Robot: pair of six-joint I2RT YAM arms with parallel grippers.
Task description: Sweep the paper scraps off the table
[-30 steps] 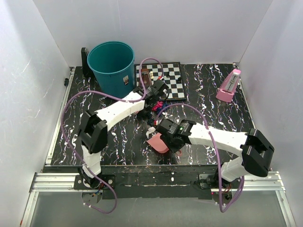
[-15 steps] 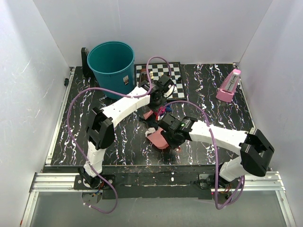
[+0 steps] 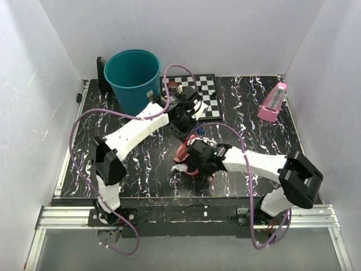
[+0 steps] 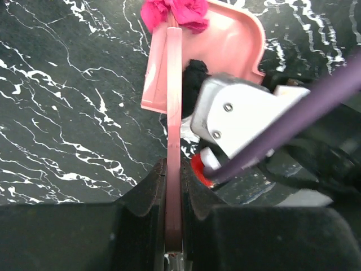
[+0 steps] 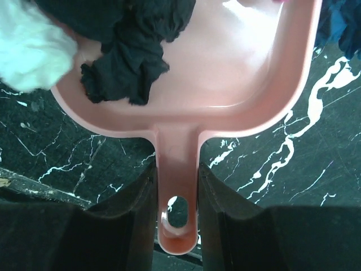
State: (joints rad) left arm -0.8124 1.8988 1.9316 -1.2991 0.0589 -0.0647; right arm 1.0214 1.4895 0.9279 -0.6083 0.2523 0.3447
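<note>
My right gripper (image 5: 177,186) is shut on the handle of a pink dustpan (image 5: 225,68). The pan holds a dark blue paper scrap (image 5: 130,56) and a white scrap (image 5: 31,51). Another blue scrap (image 5: 338,22) lies on the table (image 5: 293,152) just past the pan's rim. My left gripper (image 4: 174,169) is shut on a thin pink sweeper (image 4: 174,84), seen edge-on, its tip at a magenta scrap (image 4: 175,14) by the dustpan (image 4: 225,45). In the top view both grippers meet mid-table: left (image 3: 179,131), right (image 3: 198,161), with the dustpan (image 3: 183,153) between them.
A teal bin (image 3: 132,79) stands at the back left. A chessboard (image 3: 194,93) with chess pieces lies beside it. A pink metronome (image 3: 272,103) stands at the back right. White walls surround the table (image 3: 254,124). A white scrap (image 3: 179,167) lies by the pan.
The right gripper has pushed the dustpan away from the near edge, toward the left gripper. The left arm has raised its sweeper, and scraps now lie in it.
</note>
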